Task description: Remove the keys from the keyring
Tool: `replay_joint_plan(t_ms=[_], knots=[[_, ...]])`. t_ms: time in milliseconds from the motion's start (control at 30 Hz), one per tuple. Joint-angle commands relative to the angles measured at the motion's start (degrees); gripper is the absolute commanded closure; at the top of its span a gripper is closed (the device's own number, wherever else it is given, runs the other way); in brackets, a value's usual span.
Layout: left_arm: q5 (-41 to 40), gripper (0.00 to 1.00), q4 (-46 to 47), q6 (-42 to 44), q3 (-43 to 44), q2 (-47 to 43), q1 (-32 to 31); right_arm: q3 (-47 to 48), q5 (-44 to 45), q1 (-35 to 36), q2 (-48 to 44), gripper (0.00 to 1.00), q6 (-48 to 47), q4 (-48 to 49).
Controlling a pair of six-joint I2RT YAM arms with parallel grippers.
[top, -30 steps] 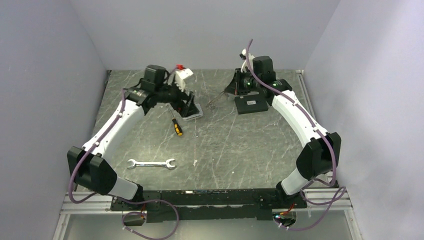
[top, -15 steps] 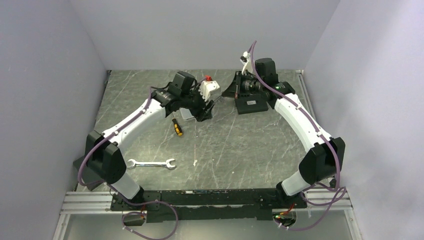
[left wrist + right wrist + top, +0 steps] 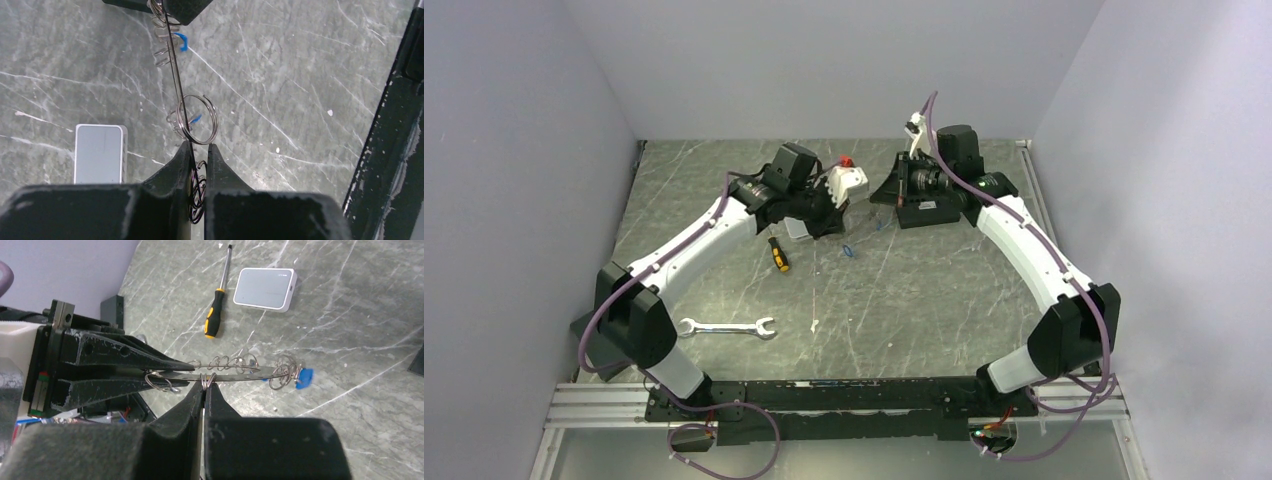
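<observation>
Left jaws: closed narrow on the rim of the keyring (image 3: 240, 374), the wire pinched between the tips. Right jaws: likewise closed tight on the rim, a short way along the keyring from the left grip.

The keyring shows edge-on, held between both arms above the bench (image 3: 360, 315). Small split rings (image 3: 198, 120) crowd its rim. The blue-headed keys (image 3: 304, 376) hang at the end of the keyring away from the left jaws. Beyond the keyring, on the bench, lie a screwdriver (image 3: 216, 315) and a white box (image 3: 264, 288).

Assessment: the keyring looks thin, light and stiff. Being bare metal, it is probably slippery and apt to pivot in a pinch. The keys are tiny and dangle freely. Recommend one arm holds the rim firmly while the other takes a key by its plastic head, which should offer the better purchase.
</observation>
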Motion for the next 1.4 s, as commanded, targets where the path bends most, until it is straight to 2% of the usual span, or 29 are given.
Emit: replay_joint_plan(t_ms=[0,67,167,233,300,500,667,767,933,1200,1367], knots=[[2.09,1.0,-4.32,0.94,2.31,-3.62,1.43,-1.28,-5.15,-0.03,-4.57,0.87,-3.86,3.2],[7.12,1.0,-7.13,2.76,2.73,-4.57,3.02,-2.75,-6.51,-0.27,-6.24,0.68,-6.11,4.68],[13.41,1.0,-11.24,4.53,3.87,-5.83,5.39,-4.69,-10.55,-0.78,-8.4,0.33,-10.24,5.84],[16.27,1.0,-14.59,6.86,5.0,-6.41,6.64,-5.03,-12.29,-0.8,-8.75,0.2,-13.68,4.98],[18.77,1.0,-18.15,9.77,6.21,-6.95,7.49,-5.73,-14.55,-0.91,-9.25,0.15,-17.49,3.91],[21.59,1.0,-27.64,18.16,10.21,-7.58,8.35,-6.18,-24.37,-1.57,-9.07,0.13,-38.28,-4.43],[22.72,1.0,-32.29,22.56,12.57,-6.63,8.26,-1.36,-25.69,-1.49,-8.78,0.14,-50.68,-13.47],[24.45,1.0,-34.59,24.86,13.35,-5.69,8.26,1.02,-26.87,-0.88,-8.17,0.16,-55.03,-17.38],[27.9,1.0,-37.88,28.48,14.54,-3.54,7.96,0.33,-30.21,1.4,-7.35,0.22,-56.38,-18.71],[30.34,1.0,-42.42,31.48,17.22,-0.08,5.85,-0.49,-28.97,4.81,-6.68,0.26,-54.23,-15.66],[30.6,1.0,-42.98,31.41,18.22,0.95,5.12,-1.26,-28.29,7.47,-5.79,0.37,-52.52,-14.01]])
